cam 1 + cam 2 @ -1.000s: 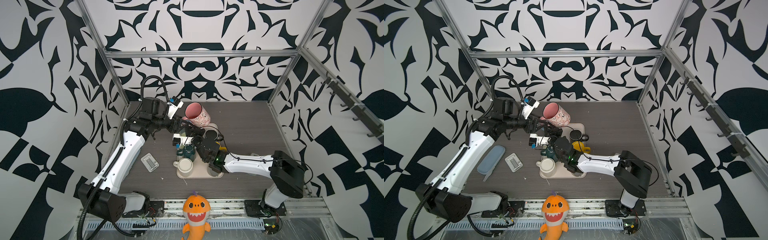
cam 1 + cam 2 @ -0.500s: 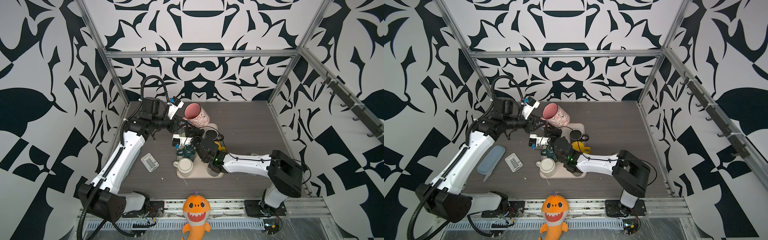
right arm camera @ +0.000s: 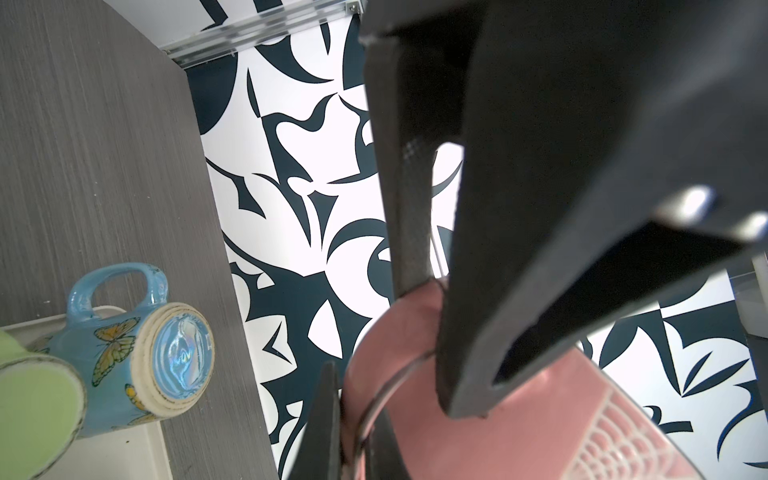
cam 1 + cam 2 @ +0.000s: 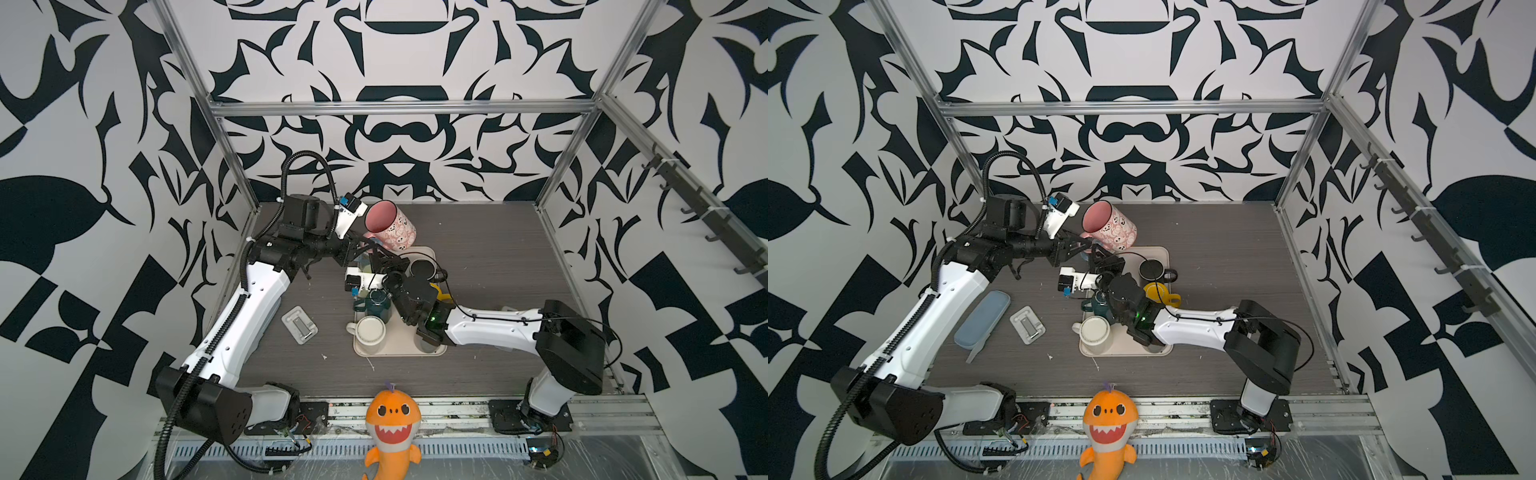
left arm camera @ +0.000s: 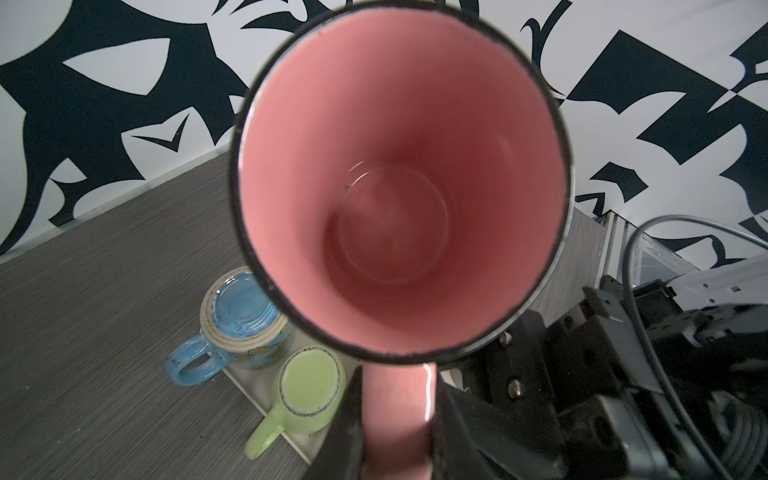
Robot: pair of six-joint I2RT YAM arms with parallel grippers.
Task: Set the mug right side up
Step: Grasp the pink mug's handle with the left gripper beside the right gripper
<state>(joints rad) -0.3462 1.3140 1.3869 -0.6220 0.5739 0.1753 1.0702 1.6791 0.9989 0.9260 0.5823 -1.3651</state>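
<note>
The pink mug [image 4: 390, 224] [image 4: 1111, 226] hangs tilted in the air above the tray's far end. Its mouth faces the left wrist camera, so its pink inside [image 5: 399, 187] fills that view. My left gripper [image 4: 365, 245] [image 5: 397, 399] is shut on the mug's handle, one black finger pressed on each side. My right gripper [image 4: 380, 259] [image 3: 355, 395] reaches up from below and is shut on the mug's handle too. The left gripper's fingers [image 3: 498, 291] loom large in the right wrist view.
A beige tray [image 4: 399, 343] holds an upside-down white mug [image 4: 370, 330], a dark green mug [image 4: 376, 303], a black mug [image 4: 422, 268], a yellow mug [image 4: 436, 291], a blue butterfly mug [image 5: 241, 320] and a light green mug [image 5: 307, 386]. A small white device [image 4: 300, 324] and a blue case [image 4: 982, 318] lie to the left.
The left gripper's jaws have closed in onto the mug's handle. The mug and the right gripper have hardly moved.
</note>
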